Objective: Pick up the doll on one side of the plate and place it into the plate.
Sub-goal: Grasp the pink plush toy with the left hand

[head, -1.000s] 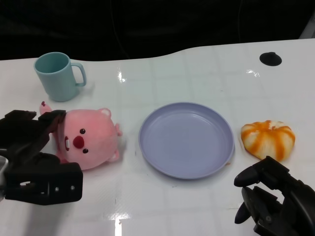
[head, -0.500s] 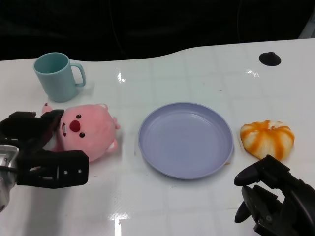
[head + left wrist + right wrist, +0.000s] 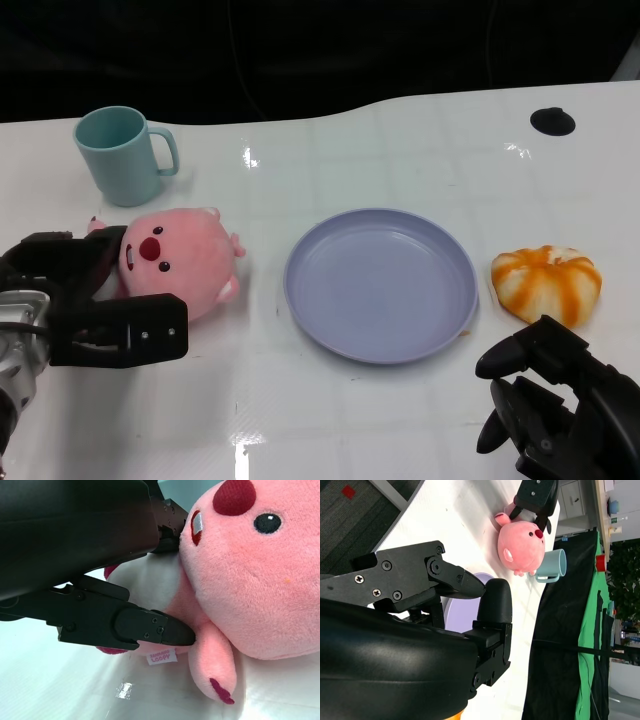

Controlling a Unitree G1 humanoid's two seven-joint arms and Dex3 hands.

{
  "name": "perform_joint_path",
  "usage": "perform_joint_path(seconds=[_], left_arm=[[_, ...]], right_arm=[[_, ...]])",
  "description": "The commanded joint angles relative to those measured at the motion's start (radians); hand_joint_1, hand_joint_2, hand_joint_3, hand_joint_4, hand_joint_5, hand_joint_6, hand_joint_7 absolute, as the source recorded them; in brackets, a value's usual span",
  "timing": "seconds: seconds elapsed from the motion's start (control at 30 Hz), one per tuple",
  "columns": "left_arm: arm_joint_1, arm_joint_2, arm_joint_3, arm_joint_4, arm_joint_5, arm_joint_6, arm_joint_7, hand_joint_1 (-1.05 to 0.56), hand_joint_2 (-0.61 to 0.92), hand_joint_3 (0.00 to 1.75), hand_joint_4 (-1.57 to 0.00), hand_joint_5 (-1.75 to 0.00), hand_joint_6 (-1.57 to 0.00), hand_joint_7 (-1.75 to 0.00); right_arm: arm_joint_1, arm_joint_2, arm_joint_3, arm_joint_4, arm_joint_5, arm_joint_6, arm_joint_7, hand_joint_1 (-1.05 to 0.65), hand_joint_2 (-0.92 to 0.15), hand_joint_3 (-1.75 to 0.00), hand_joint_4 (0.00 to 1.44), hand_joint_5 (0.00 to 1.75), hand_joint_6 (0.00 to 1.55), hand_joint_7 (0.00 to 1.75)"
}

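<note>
The left robot hand [image 3: 85, 300] sits low on the white bench [image 3: 400, 150] with the pink doll [image 3: 175, 265] between its fingers: one black finger [image 3: 125, 335] runs along the near side of the doll, and the others reach around its far side toward the mug. In the left wrist view the doll [image 3: 250, 575] fills the frame, its head pressed against the black shell, and a fingertip [image 3: 165, 630] lies against its white belly just above a small sewn label; a pink foot hangs below it over the bench. So the left robot hand is still open around the doll, which stands face up toward the camera and rests at, or just above, the bench surface; which of the two I cannot tell. The purple plate [image 3: 380, 283] lies beyond the doll on the side away from the left robot hand, apart from the doll with bare bench between them. A teal mug [image 3: 122, 155] stands just past the doll, farther from the robot. The right robot hand [image 3: 550, 400] rests near the robot's edge of the bench, fingers curled loosely inward and holding nothing. Just ahead of it lies an orange-and-white striped plush [image 3: 545, 283], close beside the plate's rim but not touching the hand. The right wrist view shows the doll [image 3: 522, 542] far off, with the left robot hand's black fingers [image 3: 536, 497] around it and the mug [image 3: 552, 566] beside it.
</note>
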Motion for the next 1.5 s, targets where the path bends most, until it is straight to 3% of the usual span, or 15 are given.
perform_joint_path(seconds=[0.03,0.13,0.33,0.43,0.5,0.57,0.7,0.73,0.77,0.8,0.87,0.97,1.03,1.27,1.5], left_arm=[[0.022,-0.025,-0.02,0.065,-0.012,-0.008,0.009,-0.37,0.85,0.0,-0.32,-0.07,-0.29,-0.04],[0.015,-0.031,-0.032,0.089,-0.012,-0.018,0.02,-0.26,0.84,0.0,-0.43,-0.09,-0.41,-0.05],[0.023,-0.032,-0.023,0.125,-0.052,-0.079,0.069,-0.11,0.89,0.01,-1.0,-0.14,-0.88,-0.07],[0.037,-0.032,-0.019,0.142,-0.065,-0.112,0.138,-0.12,0.9,0.01,-1.12,-0.25,-1.03,-0.12],[0.044,-0.03,-0.034,0.161,-0.055,-0.116,0.182,-0.15,0.91,0.05,-0.89,-0.99,-1.09,-0.24],[0.046,-0.028,-0.044,0.174,-0.05,-0.115,0.199,-0.18,0.92,0.05,-0.76,-1.38,-0.93,-0.73],[0.044,-0.027,-0.06,0.191,-0.049,-0.108,0.203,-0.23,0.89,0.01,-0.72,-1.61,-0.97,-0.74],[0.044,-0.027,-0.062,0.193,-0.05,-0.109,0.208,-0.23,0.91,0.04,-0.7,-1.66,-0.89,-0.92],[0.045,-0.027,-0.065,0.193,-0.049,-0.109,0.213,-0.23,0.91,0.15,-0.7,-1.7,-0.74,-1.23],[0.045,-0.027,-0.069,0.193,-0.048,-0.11,0.216,-0.23,0.92,0.21,-0.69,-1.69,-0.7,-1.24],[0.046,-0.027,-0.074,0.193,-0.046,-0.113,0.233,-0.23,0.92,0.24,-0.7,-1.6,-0.75,-1.0],[0.049,-0.027,-0.076,0.19,-0.052,-0.122,0.264,-0.21,0.92,0.25,-0.7,-1.73,-0.57,-1.6],[0.049,-0.027,-0.076,0.191,-0.055,-0.127,0.277,-0.2,0.92,0.26,-0.71,-1.74,-0.55,-1.71],[0.039,-0.024,-0.046,0.176,-0.083,-0.195,0.345,-0.18,0.92,0.28,-0.82,-1.75,-0.62,-1.75],[0.012,-0.024,-0.03,0.131,-0.111,-0.197,0.276,-0.2,0.9,0.34,-0.81,-1.75,-0.63,-1.75]], right_arm=[[0.005,-0.008,-0.008,-0.014,0.003,-0.002,0.0,-0.29,-0.92,-0.6,0.48,1.75,0.36,1.67],[0.005,-0.008,-0.009,-0.014,0.002,0.0,-0.002,-0.3,-0.92,-0.6,0.48,1.74,0.36,1.67],[0.008,-0.01,-0.011,-0.02,0.003,0.006,-0.001,-0.31,-0.92,-0.59,0.48,1.74,0.37,1.67],[0.008,-0.011,-0.012,-0.016,0.004,-0.001,0.003,-0.31,-0.92,-0.59,0.48,1.74,0.36,1.67],[0.006,-0.01,-0.011,-0.014,0.004,0.0,0.003,-0.31,-0.92,-0.59,0.48,1.74,0.36,1.67],[0.004,-0.009,-0.011,-0.011,0.004,0.001,0.002,-0.32,-0.92,-0.59,0.48,1.74,0.36,1.67],[0.0,-0.009,-0.008,-0.019,-0.001,0.022,-0.006,-0.33,-0.92,-0.58,0.49,1.74,0.37,1.67],[-0.001,-0.009,-0.007,-0.019,0.0,0.023,-0.006,-0.32,-0.92,-0.58,0.49,1.74,0.37,1.67],[-0.002,-0.008,-0.008,-0.018,0.001,0.022,-0.005,-0.32,-0.92,-0.58,0.49,1.74,0.37,1.66],[-0.002,-0.008,-0.008,-0.018,0.002,0.022,-0.004,-0.31,-0.92,-0.58,0.49,1.74,0.37,1.66],[-0.002,-0.007,-0.007,-0.018,0.0,0.019,-0.005,-0.31,-0.92,-0.58,0.49,1.73,0.37,1.66],[0.0,-0.006,-0.007,-0.013,0.002,0.007,-0.001,-0.31,-0.92,-0.58,0.49,1.73,0.37,1.66],[0.0,-0.006,-0.007,-0.012,0.002,0.004,0.0,-0.31,-0.92,-0.59,0.49,1.74,0.37,1.66],[-0.002,-0.009,-0.009,-0.017,-0.001,0.014,-0.002,-0.31,-0.92,-0.59,0.49,1.73,0.37,1.66],[-0.014,-0.013,-0.017,0.0,0.008,-0.002,0.014,-0.3,-0.92,-0.6,0.48,1.74,0.37,1.66]])
